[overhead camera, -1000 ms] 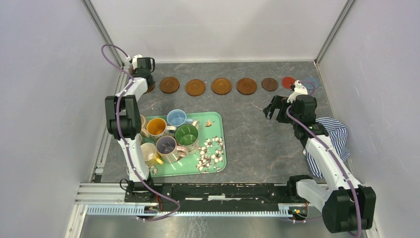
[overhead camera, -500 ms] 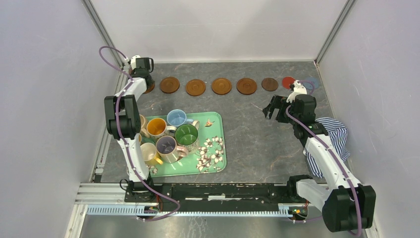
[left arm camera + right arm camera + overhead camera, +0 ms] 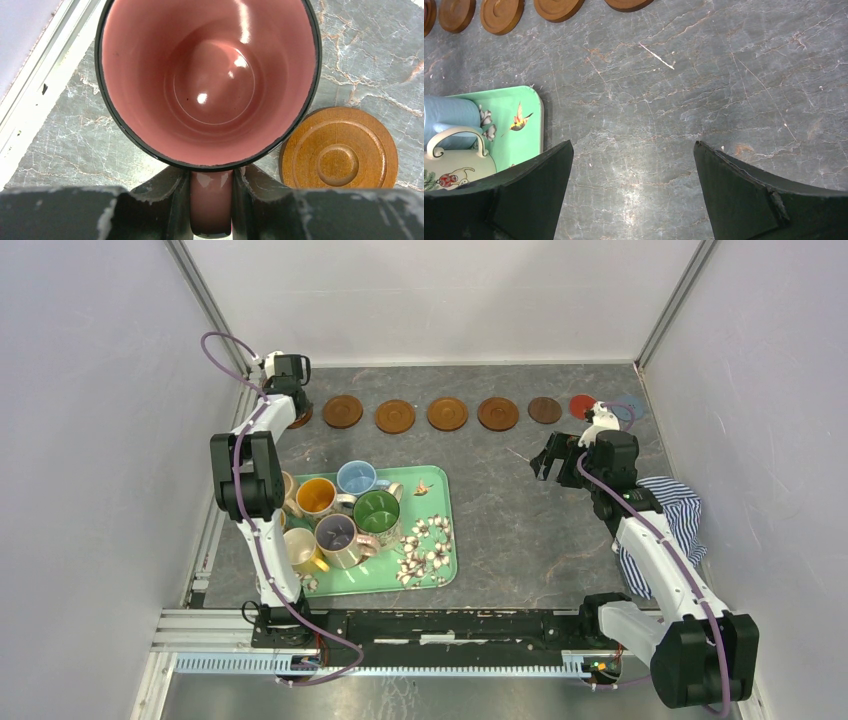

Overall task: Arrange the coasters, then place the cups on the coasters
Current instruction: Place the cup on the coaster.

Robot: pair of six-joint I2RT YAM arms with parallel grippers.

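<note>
One glossy pink cup (image 3: 210,80), handle (image 3: 211,220) clamped in left tool (image 3: 211,174), right tool (image 3: 632,146) wide

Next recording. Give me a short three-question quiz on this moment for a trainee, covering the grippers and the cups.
1. True or false: the right gripper is shut on a coaster.
2. In the left wrist view, the left gripper pinches the handle of a cup. The inside of that cup is: A green, B pink, C orange.
3. Fill in: the green-lined cup stands on the floral ___.

Key
1. False: its jaws stand wide open over the bare table.
2. B.
3. tray.
</note>
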